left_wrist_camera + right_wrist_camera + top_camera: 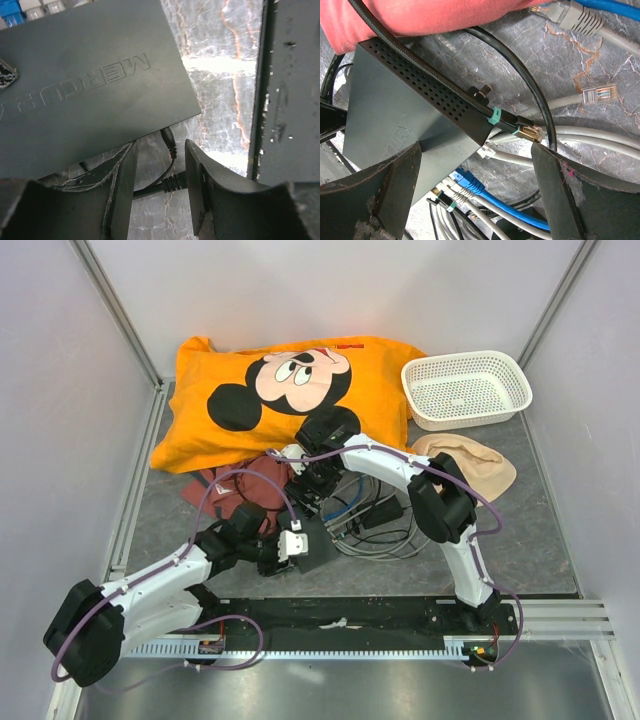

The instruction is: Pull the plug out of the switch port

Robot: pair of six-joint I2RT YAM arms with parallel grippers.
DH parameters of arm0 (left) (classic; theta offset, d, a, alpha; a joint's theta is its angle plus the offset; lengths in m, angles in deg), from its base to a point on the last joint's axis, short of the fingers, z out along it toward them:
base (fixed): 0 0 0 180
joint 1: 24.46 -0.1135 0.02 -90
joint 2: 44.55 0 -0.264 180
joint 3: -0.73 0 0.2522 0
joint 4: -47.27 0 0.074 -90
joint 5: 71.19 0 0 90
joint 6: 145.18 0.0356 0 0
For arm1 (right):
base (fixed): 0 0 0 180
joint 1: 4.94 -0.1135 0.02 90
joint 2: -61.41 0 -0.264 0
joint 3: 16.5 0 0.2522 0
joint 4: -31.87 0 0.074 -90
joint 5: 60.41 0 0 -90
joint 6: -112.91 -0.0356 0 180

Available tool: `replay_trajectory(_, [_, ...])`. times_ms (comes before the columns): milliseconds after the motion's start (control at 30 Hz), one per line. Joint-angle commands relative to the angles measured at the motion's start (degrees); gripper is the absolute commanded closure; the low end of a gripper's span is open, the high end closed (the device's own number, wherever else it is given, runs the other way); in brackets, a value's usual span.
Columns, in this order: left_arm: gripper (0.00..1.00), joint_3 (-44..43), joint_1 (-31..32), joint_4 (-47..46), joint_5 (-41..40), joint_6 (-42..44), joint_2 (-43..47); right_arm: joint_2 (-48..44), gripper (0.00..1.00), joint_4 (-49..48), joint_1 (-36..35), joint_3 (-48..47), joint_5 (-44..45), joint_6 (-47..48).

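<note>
1. We found the flat dark grey rectangular switch box (318, 545) lying on the grey marbled table (540, 540), just in front of the orange Mickey Mouse cushion (290, 390), with a tangle of cables at its right side.
2. In the right wrist view, a blue network plug (469, 184) sat in a switch port (457, 175) on the box's lower edge. Grey plugs were seated in the row beside it.
3. A black braided cable (420, 75) with a teal band lay across the top of the box, and a loose grey plug (600, 93) rested on the table nearby.
4. The right gripper (477, 150) hung over the port corner with its fingers spread wide and nothing held between them.
5. The left gripper (155, 185) was at the opposite edge of the box, its fingers partly apart. A thin black cord (170, 145) ran through the gap, but we saw no pinch on it.
</note>
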Motion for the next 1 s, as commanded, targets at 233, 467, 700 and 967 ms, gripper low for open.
replay_trajectory(233, [0.52, -0.27, 3.59, -2.91, -2.14, -2.41, -1.79, 3.41, 0.04, 0.91, 0.17, 0.64, 7.38, 3.94])
replay_trajectory(467, [0.52, -1.5, 4.56, -1.85, -3.62, -1.88, -4.7, 4.29, 0.03, 0.47, -0.01, -3.13, 7.47, 4.11])
replay_trajectory(700, [0.53, -4.22, 4.74, -3.79, -11.08, -8.63, -5.14, 3.94, 0.03, 0.56, -0.18, -3.4, 6.94, 3.67])
replay_trajectory(967, [0.53, -8.53, 6.49, -2.47, -15.49, -11.63, -7.06, 3.85, 0.02, 0.64, -0.19, -3.49, 6.24, 2.27])
